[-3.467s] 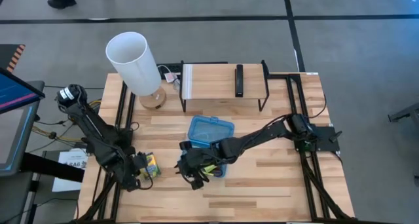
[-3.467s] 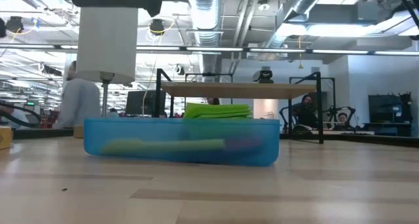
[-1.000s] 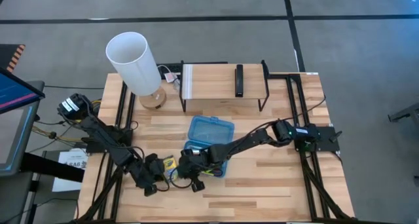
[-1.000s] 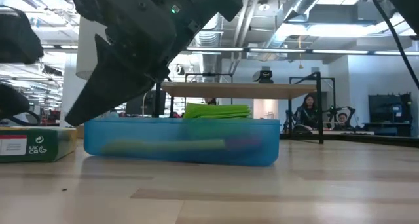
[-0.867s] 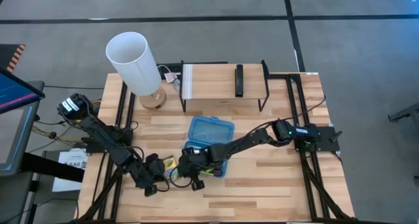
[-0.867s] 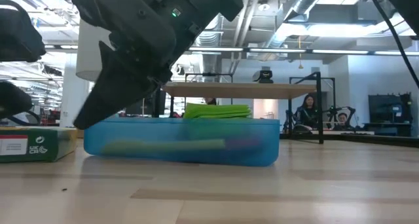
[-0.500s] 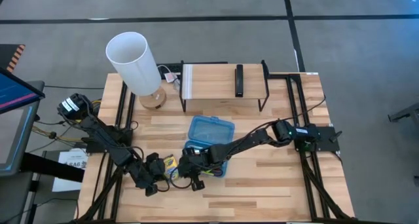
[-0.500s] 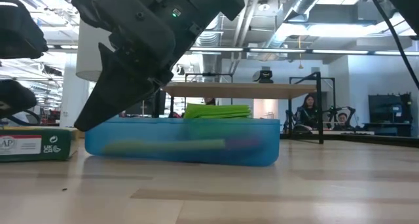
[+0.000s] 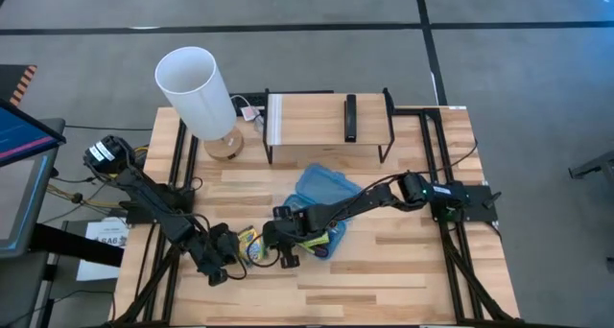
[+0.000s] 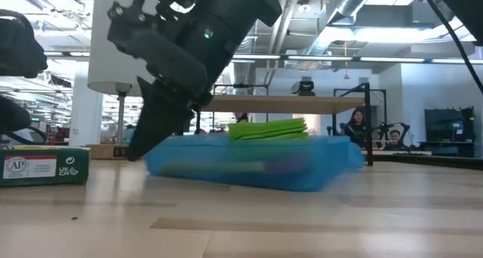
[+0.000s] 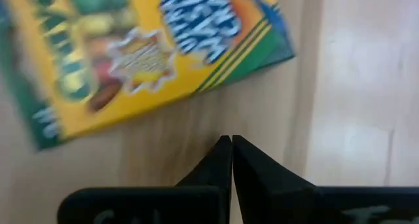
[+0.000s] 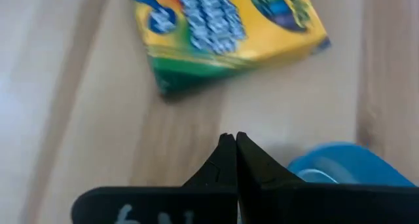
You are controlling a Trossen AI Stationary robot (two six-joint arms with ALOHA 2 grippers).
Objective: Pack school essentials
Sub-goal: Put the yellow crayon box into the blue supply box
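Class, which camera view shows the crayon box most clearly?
The right wrist view: the crayon box lies on the wood, cut off at the top edge. The left wrist view crops it too, the high view makes it tiny between both grippers, and the low view shows only one side.

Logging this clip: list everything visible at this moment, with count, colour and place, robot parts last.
crayon box: 1, yellow and green, flat on the table between the two end effectors.
blue plastic case: 1, translucent blue, table centre, skewed, lid open.
sticky-note pad: 1, lime green, in the case.
lamp: 1, white shade on a wooden base, far left corner.
shelf: 1, wood top on a black frame, far edge; a dark slim object lies on it.
table: 1, light wood.
person: 1, seated in the room behind.
left end effector: shut, low beside the crayon box.
right end effector: shut, low between the crayon box and the case.
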